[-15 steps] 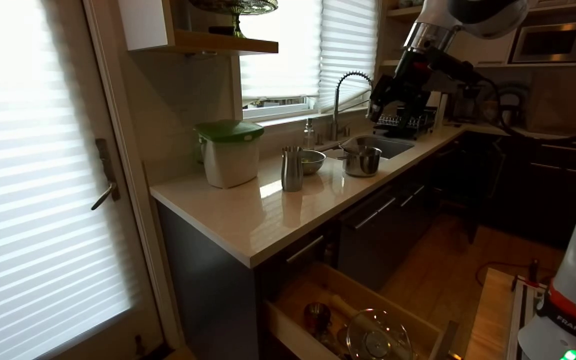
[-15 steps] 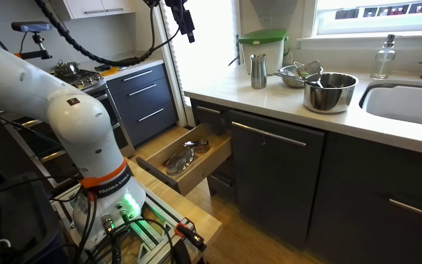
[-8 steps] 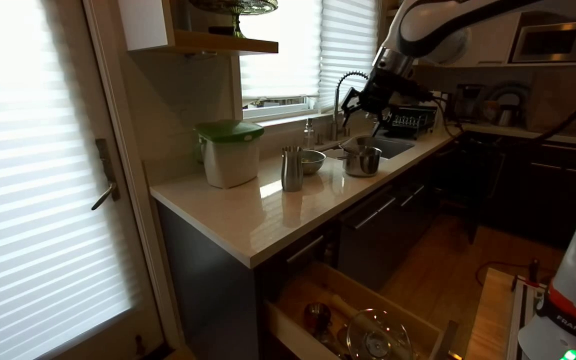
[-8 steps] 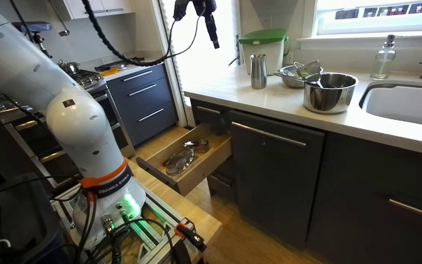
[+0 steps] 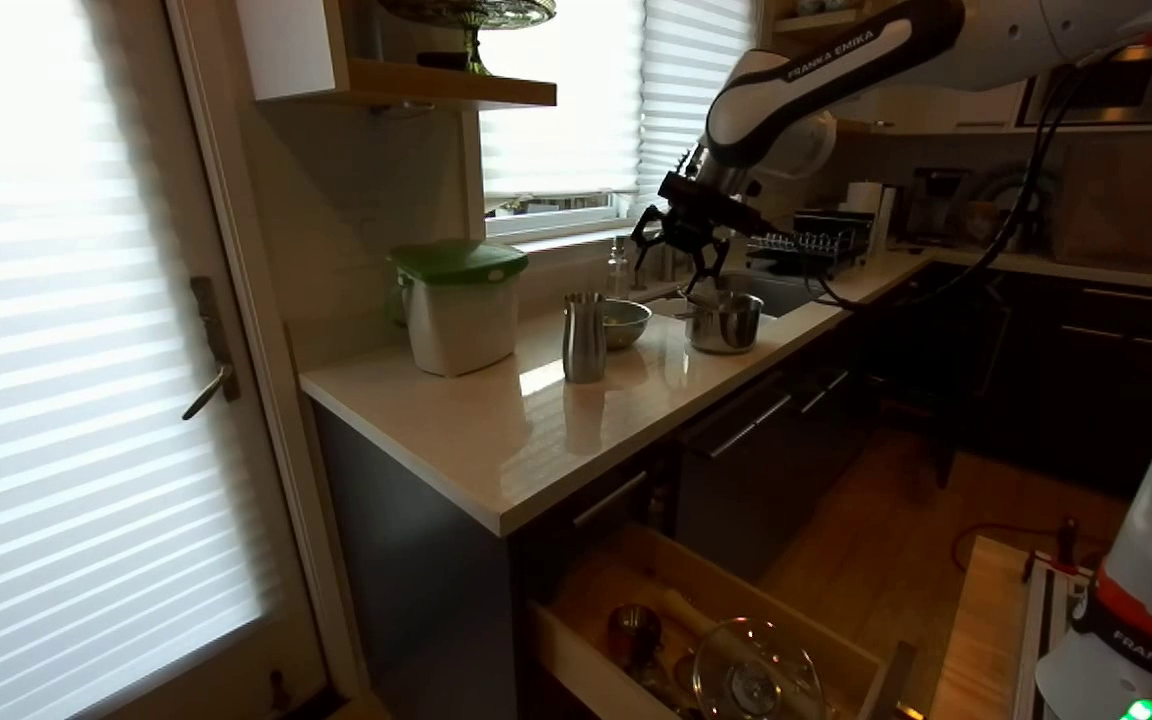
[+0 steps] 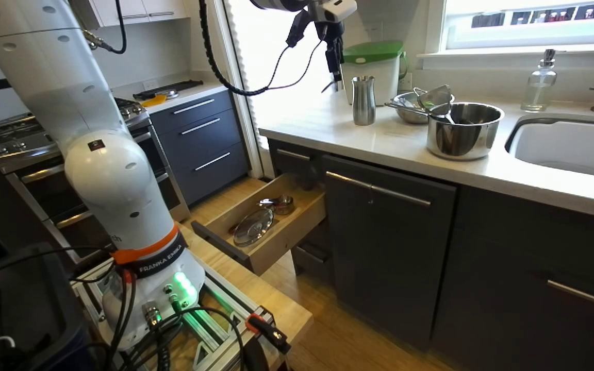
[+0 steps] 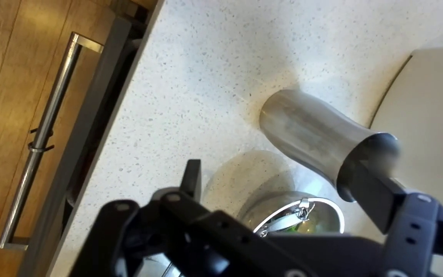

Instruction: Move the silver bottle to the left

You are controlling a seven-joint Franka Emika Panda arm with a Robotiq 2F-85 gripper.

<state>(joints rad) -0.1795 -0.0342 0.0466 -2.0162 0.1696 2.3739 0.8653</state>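
While the gripper hangs short of the bottle, jaws spread and holding nothing, the approach seems to be in hand. Ahead, the bottle stands upright on the worktop, in from the front edge, with the bowl near it and the tub by the back edge. Next, I judge, the jaws must straddle the bottle, pinch it and shift it toward the end edge by the door.

In the wrist view, 1 fingertip partly hides the silver bottle.
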